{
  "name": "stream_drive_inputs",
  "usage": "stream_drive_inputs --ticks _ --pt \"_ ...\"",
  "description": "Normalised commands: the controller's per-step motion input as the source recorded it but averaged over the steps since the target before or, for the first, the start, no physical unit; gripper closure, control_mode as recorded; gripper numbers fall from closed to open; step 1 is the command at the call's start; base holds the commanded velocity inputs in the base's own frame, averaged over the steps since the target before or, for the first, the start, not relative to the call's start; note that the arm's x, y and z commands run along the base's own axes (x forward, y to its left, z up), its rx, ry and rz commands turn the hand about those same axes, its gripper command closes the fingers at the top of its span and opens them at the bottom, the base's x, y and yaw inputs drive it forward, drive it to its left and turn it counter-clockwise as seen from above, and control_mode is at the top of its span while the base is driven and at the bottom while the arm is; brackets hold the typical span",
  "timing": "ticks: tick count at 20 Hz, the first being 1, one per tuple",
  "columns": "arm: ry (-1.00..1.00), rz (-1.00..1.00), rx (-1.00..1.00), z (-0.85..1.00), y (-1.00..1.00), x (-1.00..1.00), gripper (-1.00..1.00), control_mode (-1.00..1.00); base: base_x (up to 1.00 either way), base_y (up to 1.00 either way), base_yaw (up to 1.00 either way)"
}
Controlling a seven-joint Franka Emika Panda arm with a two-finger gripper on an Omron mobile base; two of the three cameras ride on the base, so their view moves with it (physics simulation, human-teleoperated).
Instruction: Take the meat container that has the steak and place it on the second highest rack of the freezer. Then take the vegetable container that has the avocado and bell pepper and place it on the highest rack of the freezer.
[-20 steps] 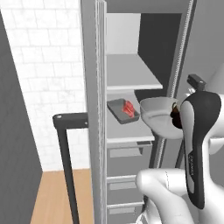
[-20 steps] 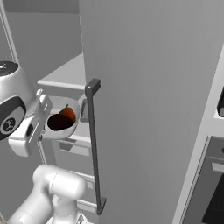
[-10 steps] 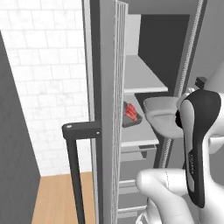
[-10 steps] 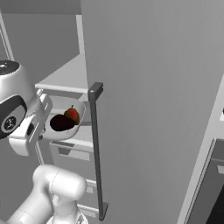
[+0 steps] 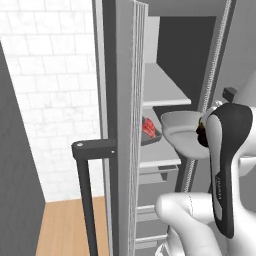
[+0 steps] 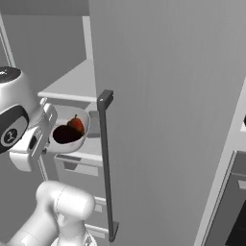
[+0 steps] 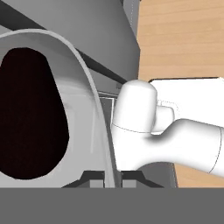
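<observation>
My gripper [image 7: 111, 178] is shut on the rim of the vegetable container [image 7: 87, 83], a pale grey bowl. The dark avocado [image 7: 30, 118] lies inside it. From the right base, the bowl [image 6: 72, 143] hangs in front of the open freezer [image 6: 158, 96] with the avocado [image 6: 65, 134] and the reddish bell pepper [image 6: 75, 124] in it. It sits just below the upper shelf [image 6: 72, 84]. The meat container [image 5: 150, 137] with the red steak [image 5: 148, 126] rests on the lower shelf behind the bowl [image 5: 180, 131], partly hidden by the door's edge [image 5: 127, 125].
The freezer door's black bar handle [image 6: 105, 163] stands right of the bowl, and its top end [image 5: 92, 150] shows on the left. A white tiled wall [image 5: 50, 75] and wooden floor [image 5: 65, 225] lie to the left. An oven front [image 6: 230, 192] is on the far right. Drawers [image 6: 77, 168] sit below the shelves.
Both base views have shifted: the door's edge has slid right in the left base view and covers more of the meat container. The bowl stays in my grip at the same height.
</observation>
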Motion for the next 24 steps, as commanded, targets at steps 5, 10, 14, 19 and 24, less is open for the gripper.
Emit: stream_drive_inputs --ticks 5,10,14,19,24 --pt "0.00 0.00 0.00 0.00 0.00 0.00 1.00 1.00 0.24 0.53 0.00" --pt "-0.02 0.00 0.00 0.03 0.08 0.00 1.00 -1.00 0.12 0.18 0.00" --pt "-0.24 0.00 0.00 0.61 0.21 0.00 1.00 -1.00 0.00 0.00 0.00" --pt "-0.06 0.00 0.00 0.46 0.14 0.35 1.00 -1.00 0.00 0.00 0.00" --pt "-0.01 0.00 0.00 0.30 0.08 0.67 1.00 -1.00 0.00 0.00 0.00"
